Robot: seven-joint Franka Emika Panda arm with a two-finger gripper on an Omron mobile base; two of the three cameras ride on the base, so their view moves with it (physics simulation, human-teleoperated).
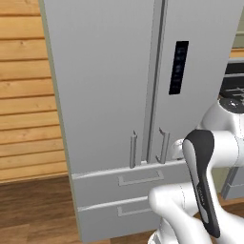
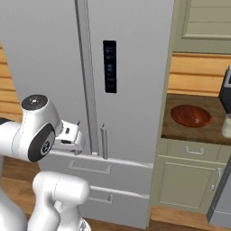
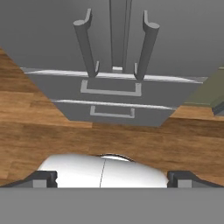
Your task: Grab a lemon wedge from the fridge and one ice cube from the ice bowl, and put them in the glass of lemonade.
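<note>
Straight ahead of the fingers [image 3: 112,179] stands the closed fridge [image 3: 112,43], apart from them; they are spread wide, holding nothing.

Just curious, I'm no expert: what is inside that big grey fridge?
Nothing inside can be seen. The fridge has both doors shut and both bottom drawers closed, so its contents are covered. The open gripper faces its handles.

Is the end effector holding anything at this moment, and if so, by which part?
Nothing is held. The end effector is open, its fingertips wide apart with the robot's own white arm showing between them, facing the closed fridge and short of its door handles.
</note>
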